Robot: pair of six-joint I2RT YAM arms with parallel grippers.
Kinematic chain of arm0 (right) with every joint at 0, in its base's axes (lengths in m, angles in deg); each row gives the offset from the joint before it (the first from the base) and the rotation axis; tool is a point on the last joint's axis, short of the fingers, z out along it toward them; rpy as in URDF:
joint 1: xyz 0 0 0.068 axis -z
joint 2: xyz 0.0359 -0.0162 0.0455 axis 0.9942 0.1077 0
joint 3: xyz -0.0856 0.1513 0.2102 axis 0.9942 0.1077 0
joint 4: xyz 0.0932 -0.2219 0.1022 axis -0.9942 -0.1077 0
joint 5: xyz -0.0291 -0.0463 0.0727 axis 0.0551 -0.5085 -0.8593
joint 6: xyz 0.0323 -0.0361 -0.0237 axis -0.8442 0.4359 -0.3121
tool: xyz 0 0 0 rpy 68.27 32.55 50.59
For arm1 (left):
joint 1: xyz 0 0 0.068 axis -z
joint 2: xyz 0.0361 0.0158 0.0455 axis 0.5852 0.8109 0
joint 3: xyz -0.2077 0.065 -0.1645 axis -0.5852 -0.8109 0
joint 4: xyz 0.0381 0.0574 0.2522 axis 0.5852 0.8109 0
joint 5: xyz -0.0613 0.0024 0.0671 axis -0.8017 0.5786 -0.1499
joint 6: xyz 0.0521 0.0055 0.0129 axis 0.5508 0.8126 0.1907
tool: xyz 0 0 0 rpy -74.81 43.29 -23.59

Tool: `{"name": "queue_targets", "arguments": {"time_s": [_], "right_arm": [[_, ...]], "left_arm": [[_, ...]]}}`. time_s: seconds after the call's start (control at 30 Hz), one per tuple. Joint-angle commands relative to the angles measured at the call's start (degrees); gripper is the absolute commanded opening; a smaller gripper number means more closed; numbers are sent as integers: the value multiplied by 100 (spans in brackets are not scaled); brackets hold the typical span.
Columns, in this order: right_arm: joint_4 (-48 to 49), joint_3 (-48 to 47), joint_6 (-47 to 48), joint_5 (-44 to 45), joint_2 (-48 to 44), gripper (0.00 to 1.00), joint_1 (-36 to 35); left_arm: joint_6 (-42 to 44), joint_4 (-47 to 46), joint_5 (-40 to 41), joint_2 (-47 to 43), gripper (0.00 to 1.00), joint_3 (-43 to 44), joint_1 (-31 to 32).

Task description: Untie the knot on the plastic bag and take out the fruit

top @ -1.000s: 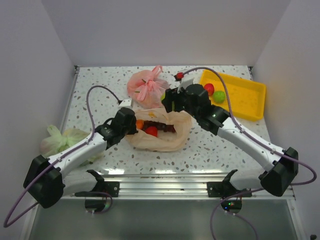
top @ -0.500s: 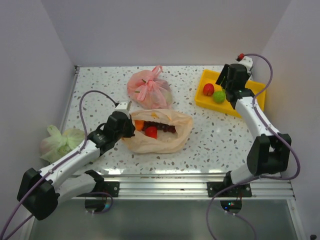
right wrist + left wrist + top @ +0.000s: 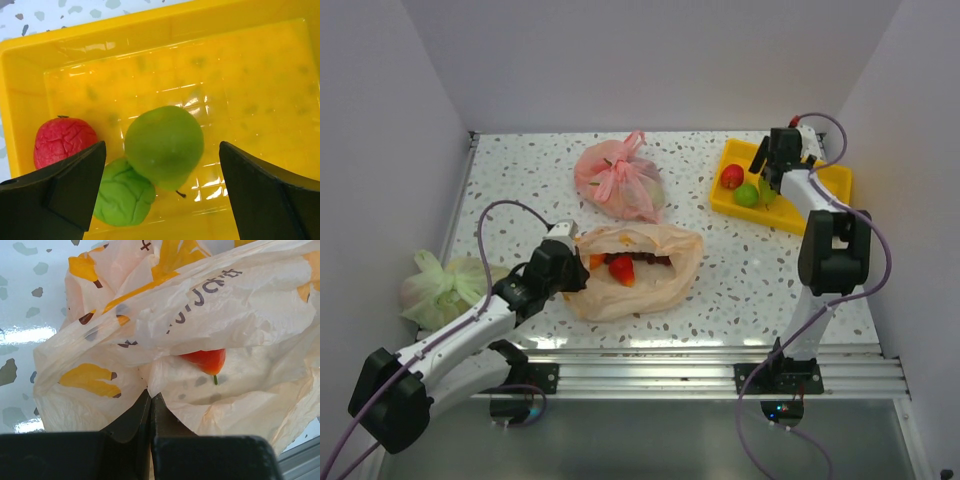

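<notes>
**Overhead and wrist views of the two arms.** The plastic bag (image 3: 655,280), pale peach-orange and crinkled, lies on the tabletop (image 3: 750,270) about midway between the left and right edges, nearer the near edge; its mouth gapes open towards the far edge. Inside show a red strawberry-like piece (image 3: 622,268), an orange (image 3: 598,261) to its left and dark grapes (image 3: 648,258) to its right.

The left hand (image 3: 150,396) sits at the bag's left end; its fingers are pressed together, clenched on a fold of the printed film, as the left wrist view shows.

The right hand (image 3: 161,144) hangs over the yellow tray (image 3: 100,35) in the far right corner; its fingers are spread wide, released, grasping nothing. Between them, on the tray floor, rests a green pear (image 3: 164,145); a crinkled green fruit (image 3: 124,197) touches it on one side; a red apple (image 3: 65,140) lies just beside that.

A knotted pink bag (image 3: 618,178) stands near the far edge, just beyond the plastic bag; a pale green bag (image 3: 440,285) lies at the left edge.
</notes>
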Motion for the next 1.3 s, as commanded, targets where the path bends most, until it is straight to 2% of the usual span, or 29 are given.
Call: {"name": "queue_targets", "arguments": {"time_s": [0.0, 0.13, 0.27, 0.47, 0.63, 0.8, 0.97, 1.03, 1.27], "right_arm": [[-136, -454, -23, 95, -188, 99, -10], [-242, -331, 21, -282, -662, 99, -19], [-602, -234, 3, -1089, -1234, 98, -97], [-743, 310, 223, -1653, -2306, 97, -1221], [-805, 758, 302, -2189, -2860, 93, -2513], [-401, 1399, 144, -2586, -3466, 93, -3768], [-235, 1725, 82, -2507, -3432, 91, -4999], [-146, 1927, -93, -2472, -3275, 91, -5230], [118, 2244, -208, -2349, -2774, 78, -5846]], "left_arm": [[-116, -295, -103, -100, 2, -52, -21], [-125, -312, -120, -82, 2, -61, -21], [-116, -304, -147, -91, 2, -34, -21], [-116, -286, -182, -91, 2, -113, -21], [-116, -295, -217, -12, 2, -113, -21], [-177, -365, -243, 67, 2, -105, -21], [-247, -400, -235, 137, 2, -87, -21], [-283, -392, -235, 155, 1, -78, -21], [-318, -269, -200, 102, 2, -34, -12]]}}
